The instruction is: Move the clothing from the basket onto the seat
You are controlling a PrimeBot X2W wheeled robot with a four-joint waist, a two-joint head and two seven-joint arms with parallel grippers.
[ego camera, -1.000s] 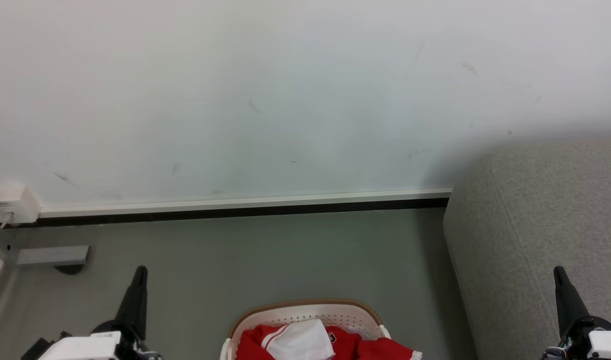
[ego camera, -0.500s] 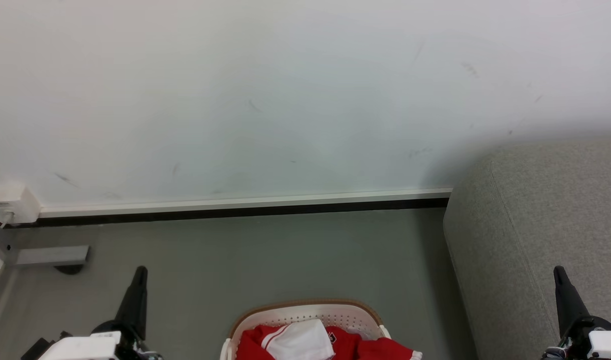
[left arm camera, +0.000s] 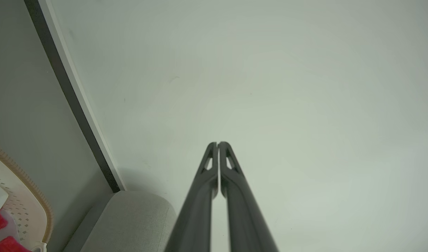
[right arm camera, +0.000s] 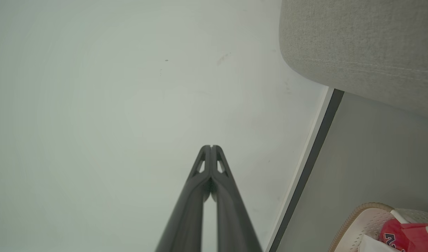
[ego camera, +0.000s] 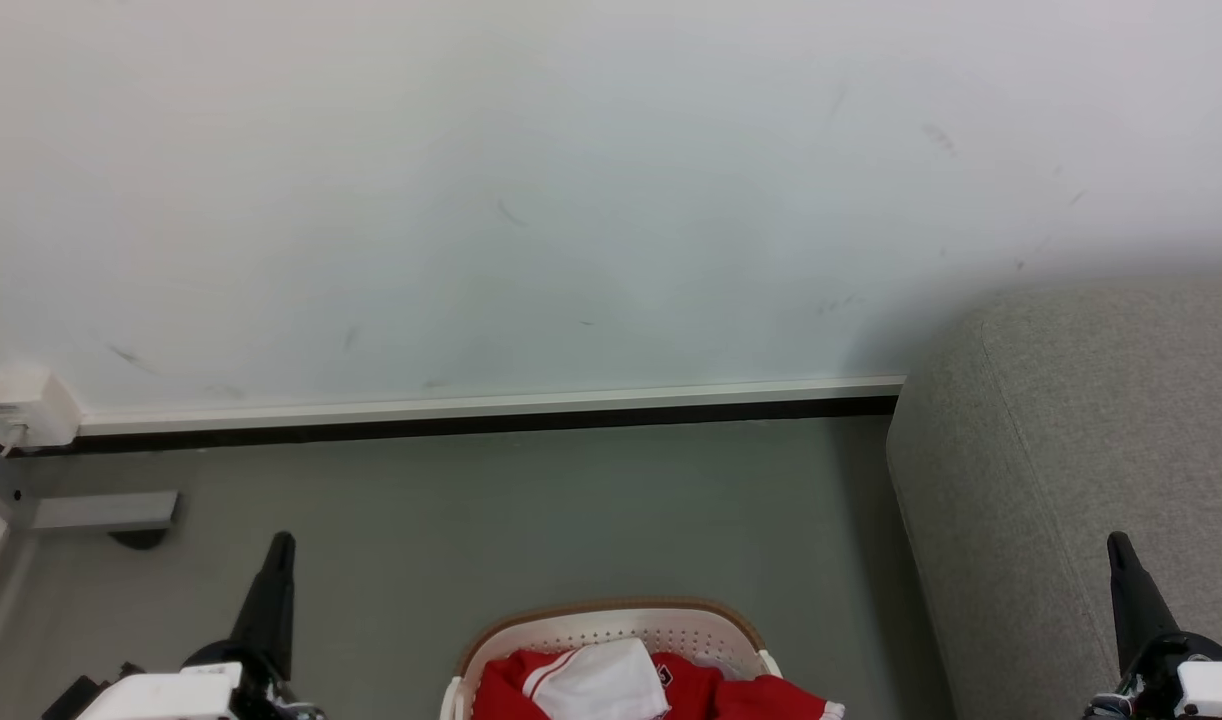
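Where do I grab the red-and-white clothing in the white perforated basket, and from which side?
Probably the bunched white fabric fold atop the soft red garments, from straight above: it sits highest, and the tan rim of the oval white plastic basket walls off the sides.

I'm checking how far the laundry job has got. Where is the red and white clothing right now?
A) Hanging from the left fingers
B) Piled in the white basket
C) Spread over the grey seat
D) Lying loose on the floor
B: the clothing lies bunched inside the basket, and the seat beside it has no garment on the part in view.
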